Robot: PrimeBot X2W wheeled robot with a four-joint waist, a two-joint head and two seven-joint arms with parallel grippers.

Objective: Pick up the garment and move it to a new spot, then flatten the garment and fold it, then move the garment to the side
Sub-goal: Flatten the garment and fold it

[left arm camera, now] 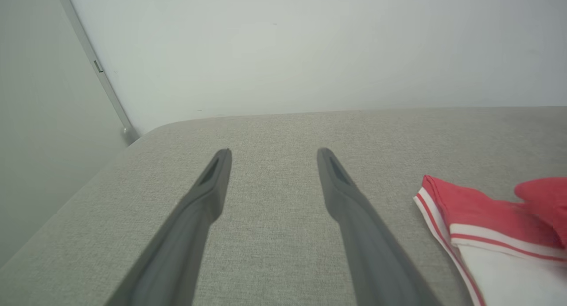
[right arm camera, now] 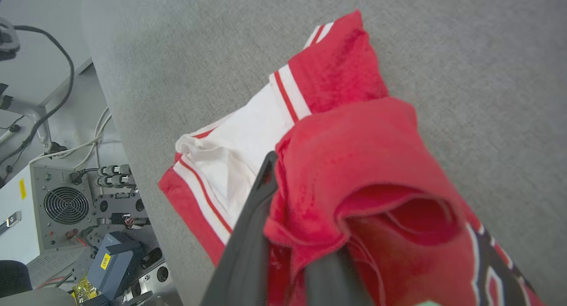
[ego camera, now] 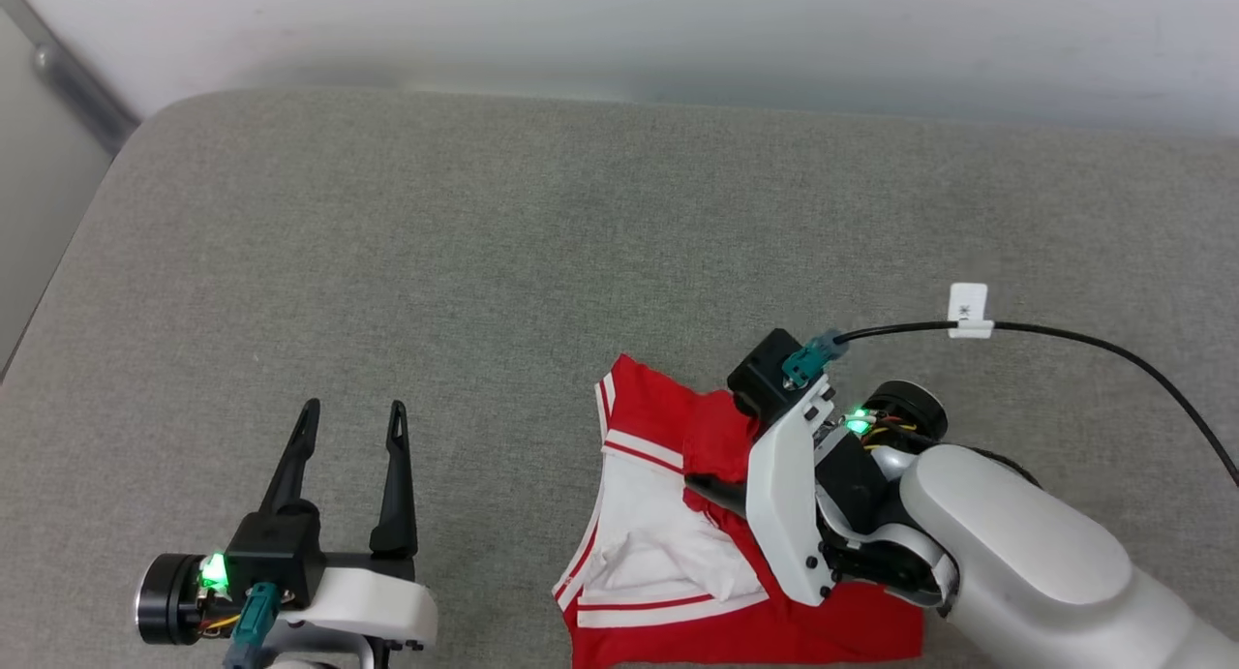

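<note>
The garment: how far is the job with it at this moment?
Done: the right hand is shut on a red fold of the garment. Under way: the pick-up; most of the cloth lies bunched on the grey surface. To do: moving it, flattening, folding, putting it aside. The left hand is open, apart from it.

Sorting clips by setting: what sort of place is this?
Probably a robotics lab or test room: a grey padded worktop against a bare white wall, with a fan-vented electronics box and loose cables down beside it.
</note>
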